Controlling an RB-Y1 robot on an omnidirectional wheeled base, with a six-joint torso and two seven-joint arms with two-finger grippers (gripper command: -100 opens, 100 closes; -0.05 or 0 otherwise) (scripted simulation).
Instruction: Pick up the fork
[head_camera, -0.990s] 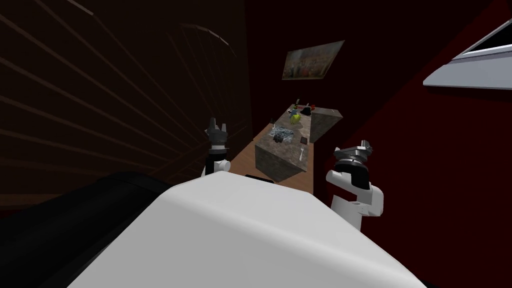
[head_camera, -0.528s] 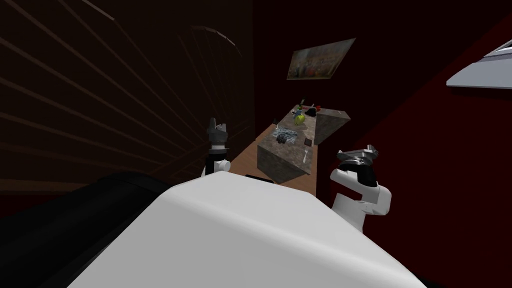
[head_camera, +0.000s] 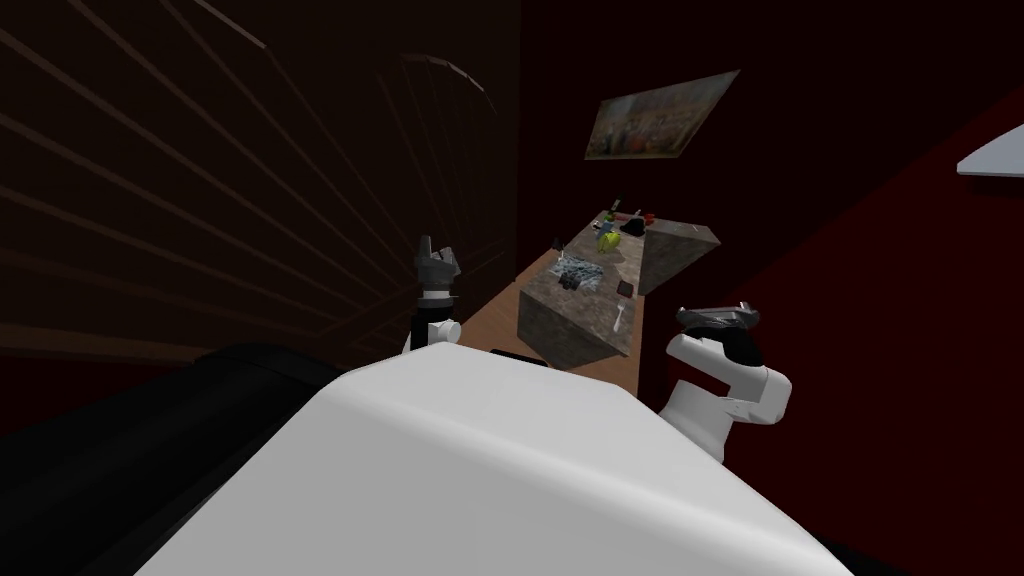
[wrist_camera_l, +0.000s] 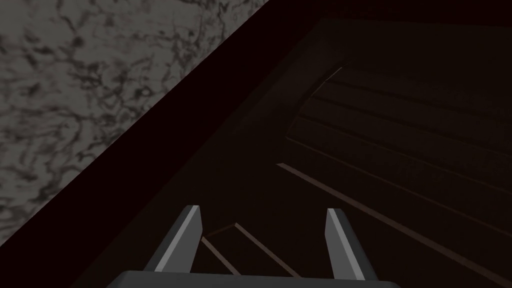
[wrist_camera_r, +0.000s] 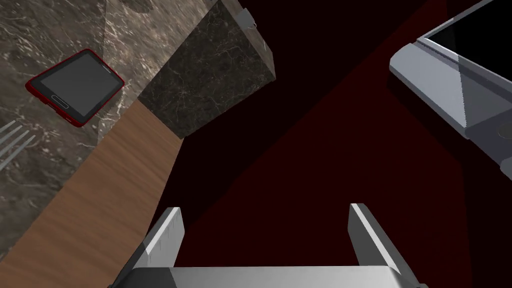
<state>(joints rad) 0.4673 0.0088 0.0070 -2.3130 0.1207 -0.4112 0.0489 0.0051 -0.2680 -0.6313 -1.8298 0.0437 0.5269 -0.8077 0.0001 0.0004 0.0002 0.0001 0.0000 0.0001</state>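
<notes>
Fork (head_camera: 620, 318) flat on the marbled counter (head_camera: 570, 325), near its close end, tines nearest a red-edged phone (wrist_camera_r: 75, 85) lying just beside. Right gripper (wrist_camera_r: 267, 212) off the counter's near corner, apart from the fork, fingers spread wide, holding nothing. Left gripper (wrist_camera_l: 265, 215) raised at the counter's other side, likewise spread and empty.

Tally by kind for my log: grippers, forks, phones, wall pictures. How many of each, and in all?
Grippers: 2, left gripper and right gripper, both open
Forks: 1, the fork
Phones: 1, the red phone
Wall pictures: 1, the picture
Total: 5
</notes>
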